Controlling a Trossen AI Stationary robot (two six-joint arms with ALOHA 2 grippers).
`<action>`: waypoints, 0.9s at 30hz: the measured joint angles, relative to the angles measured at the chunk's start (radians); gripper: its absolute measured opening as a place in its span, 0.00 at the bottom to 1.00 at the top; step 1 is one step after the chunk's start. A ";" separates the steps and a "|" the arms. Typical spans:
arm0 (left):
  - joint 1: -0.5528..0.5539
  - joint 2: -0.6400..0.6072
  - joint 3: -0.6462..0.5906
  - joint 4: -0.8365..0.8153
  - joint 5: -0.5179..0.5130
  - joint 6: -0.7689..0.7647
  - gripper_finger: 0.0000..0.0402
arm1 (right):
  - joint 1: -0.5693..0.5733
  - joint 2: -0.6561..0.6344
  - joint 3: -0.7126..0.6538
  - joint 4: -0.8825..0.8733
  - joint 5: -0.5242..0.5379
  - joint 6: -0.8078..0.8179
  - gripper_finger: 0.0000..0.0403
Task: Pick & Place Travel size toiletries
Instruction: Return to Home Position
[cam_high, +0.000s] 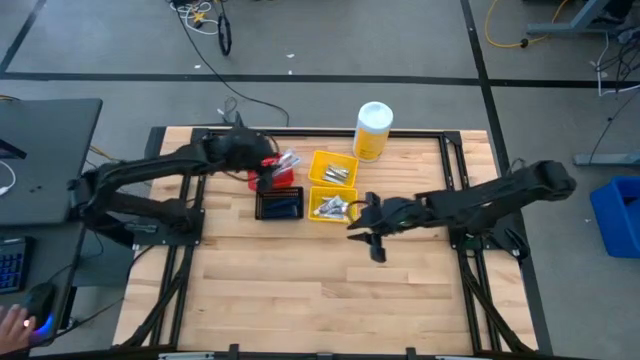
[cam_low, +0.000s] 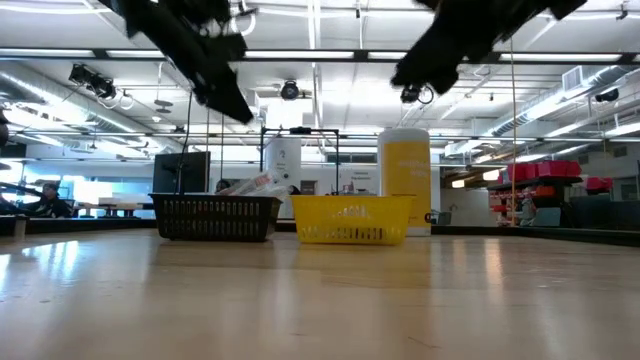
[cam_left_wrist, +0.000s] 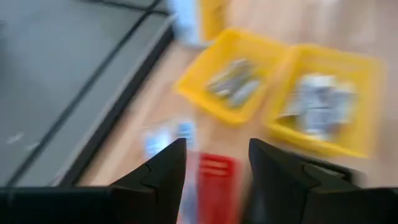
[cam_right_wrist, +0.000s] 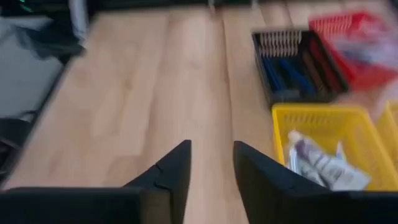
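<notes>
The toiletries lie sorted in small bins at the table's far middle. Silver-white tubes fill two yellow bins (cam_high: 333, 186), dark blue slim items lie in the black bin (cam_right_wrist: 297, 67), and white-blue packets sit in the red bin (cam_high: 282, 170). My left gripper (cam_left_wrist: 217, 155) hovers open above the red bin (cam_left_wrist: 216, 177) and holds nothing. My right gripper (cam_right_wrist: 211, 155) is open and empty over bare wood, just right of the nearer yellow bin (cam_right_wrist: 323, 155). In the high view the left gripper (cam_high: 262, 172) and right gripper (cam_high: 368, 228) flank the bins.
A large yellow bottle with a white cap (cam_high: 372, 130) stands upright behind the yellow bins, near the far edge. In the low view the black bin (cam_low: 218, 218) and a yellow bin (cam_low: 350, 220) stand side by side. Bare wood (cam_high: 320, 290) stretches over the table's near half.
</notes>
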 joint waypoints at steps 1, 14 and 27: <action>-0.007 -0.037 -0.005 -0.018 0.039 -0.015 0.46 | 0.006 -0.035 0.000 -0.017 -0.001 -0.013 0.30; -0.188 -0.527 -0.409 0.312 0.136 -0.190 0.31 | 0.082 -0.328 -0.075 -0.139 0.047 -0.171 0.01; -0.246 -0.627 -0.593 0.521 0.133 -0.109 0.03 | 0.026 -0.613 -0.413 0.044 -0.243 -0.260 0.01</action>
